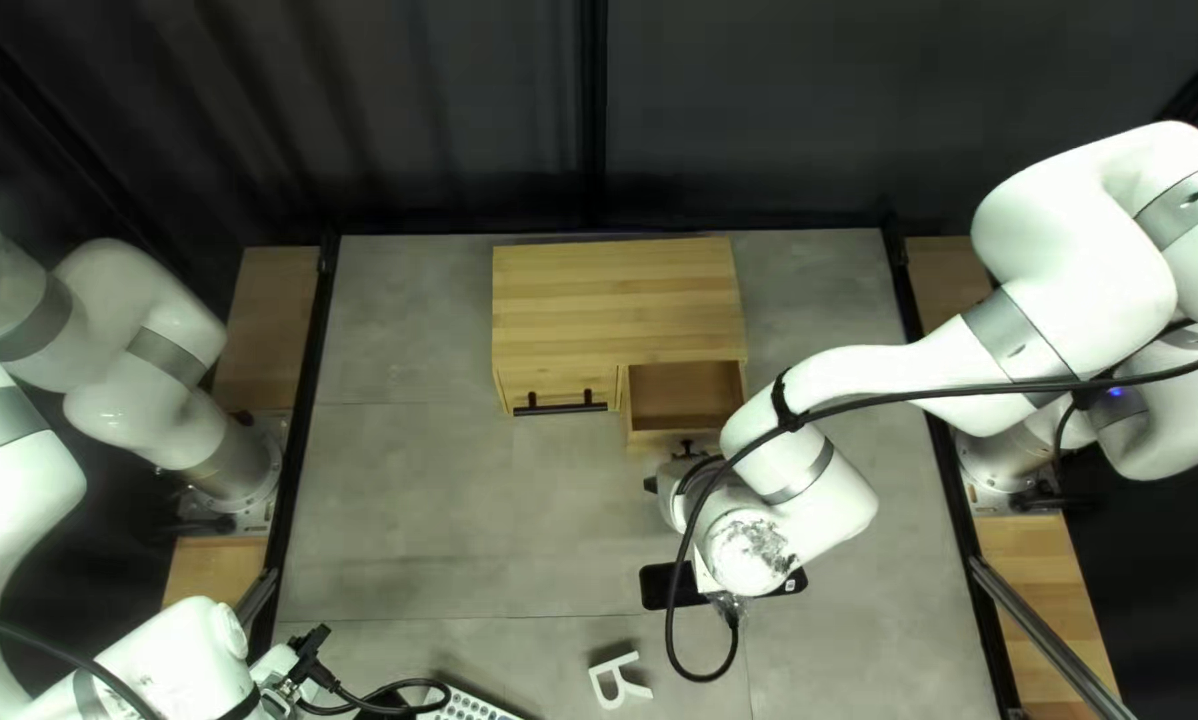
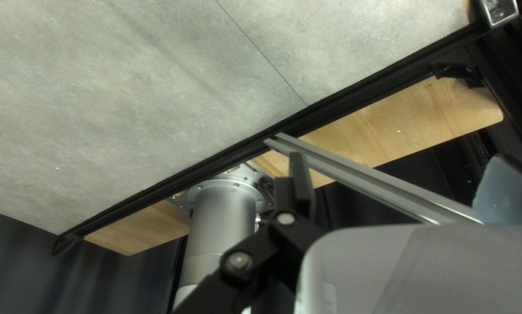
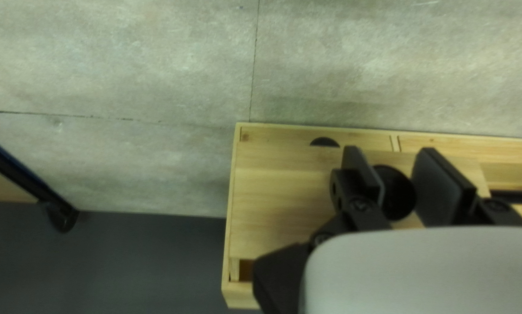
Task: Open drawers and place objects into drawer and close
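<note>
the wooden cabinet [image 1: 612, 300] stands toward the far edge of my desk [image 1: 412, 507]. its right-hand drawer [image 1: 686, 396] is pulled out, the brown wooden floor of it in view; the left-hand drawer [image 1: 552, 386] is closed, with a black bar handle [image 1: 562, 404] across its front.

my right pincer [image 1: 670, 467] is low beside the front of the pulled-out drawer. from its own wrist i see the fingers spread, with a dark round shape [image 3: 395, 193] between them; i can't tell what that is, or whether it touches either side. wood from the cabinet fills the view behind them.

my left pincer [image 1: 308, 647] is over at the desk's near left corner. its wrist view gives me one finger clearly, with a gap along its inner side, so i read it as spread; that view looks across grey desktop to the black edge rail [image 2: 214, 160] and wooden boards [image 2: 406, 125].

the things lie outside the drawers: a flat black bar [image 1: 656, 587] partly under my right arm, the white letter r [image 1: 618, 679] nearer me, and a pale piece dotted with round marks [image 1: 468, 707], cut off by the bottom of the top left view.
</note>
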{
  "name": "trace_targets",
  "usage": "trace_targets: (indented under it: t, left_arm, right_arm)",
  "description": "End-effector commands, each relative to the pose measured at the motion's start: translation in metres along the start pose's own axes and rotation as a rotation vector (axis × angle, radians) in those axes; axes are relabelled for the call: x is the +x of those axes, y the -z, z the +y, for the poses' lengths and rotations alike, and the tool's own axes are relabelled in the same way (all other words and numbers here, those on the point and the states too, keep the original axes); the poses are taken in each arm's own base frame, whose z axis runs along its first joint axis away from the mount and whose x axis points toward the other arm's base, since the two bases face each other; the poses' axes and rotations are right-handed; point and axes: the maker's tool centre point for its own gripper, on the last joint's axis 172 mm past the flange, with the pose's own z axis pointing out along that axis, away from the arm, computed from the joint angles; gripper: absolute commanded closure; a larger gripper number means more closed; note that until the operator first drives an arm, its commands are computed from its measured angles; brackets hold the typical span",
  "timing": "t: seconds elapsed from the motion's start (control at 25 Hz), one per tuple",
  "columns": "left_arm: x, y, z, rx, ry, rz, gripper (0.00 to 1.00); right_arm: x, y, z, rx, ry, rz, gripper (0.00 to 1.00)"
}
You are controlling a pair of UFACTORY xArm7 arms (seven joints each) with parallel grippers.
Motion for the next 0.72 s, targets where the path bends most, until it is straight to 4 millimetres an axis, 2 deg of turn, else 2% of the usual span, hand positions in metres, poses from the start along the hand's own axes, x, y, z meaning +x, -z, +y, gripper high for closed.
trace_targets:
  t: [0.04,0.08,0.12,0.16,0.2,0.24,0.28,0.32,0.48,0.6,0.68,0.72]
  left_arm:
    - [0.000,0.000,0.000,0.000,0.000,0.000,0.00]
    - [0.000,0.000,0.000,0.000,0.000,0.000,0.00]
    - [0.000,0.000,0.000,0.000,0.000,0.000,0.00]
    - [0.000,0.000,0.000,0.000,0.000,0.000,0.00]
    - [0.000,0.000,0.000,0.000,0.000,0.000,0.00]
    - [0.000,0.000,0.000,0.000,0.000,0.000,0.00]
    - [0.000,0.000,0.000,0.000,0.000,0.000,0.00]
    - [0.000,0.000,0.000,0.000,0.000,0.000,0.00]
    - [0.000,0.000,0.000,0.000,0.000,0.000,0.00]
    - [0.000,0.000,0.000,0.000,0.000,0.000,0.00]
    - [0.000,0.000,0.000,0.000,0.000,0.000,0.00]
    - [0.000,0.000,0.000,0.000,0.000,0.000,0.00]
  right_arm:
    - [0.002,0.002,0.000,0.001,0.001,-0.003,0.87]
    - [0.002,0.003,0.000,0.001,0.002,-0.004,0.87]
    - [0.003,0.003,0.000,0.001,0.003,-0.006,0.82]
    - [0.004,0.003,0.000,0.002,0.004,-0.007,0.73]
    - [0.004,0.003,0.000,0.002,0.004,-0.007,0.52]
    - [0.004,0.003,-0.001,0.002,0.006,-0.008,0.26]
    - [0.005,0.003,-0.001,0.003,0.007,-0.009,0.05]
    - [0.005,0.003,-0.001,0.004,0.007,-0.010,0.00]
    - [0.003,0.006,-0.003,0.007,0.009,-0.016,0.00]
    - [-0.004,0.019,-0.007,0.016,0.010,-0.029,0.00]
    - [-0.012,0.033,-0.010,0.020,0.006,-0.037,0.00]
    - [-0.019,0.047,-0.011,0.021,0.000,-0.042,0.00]
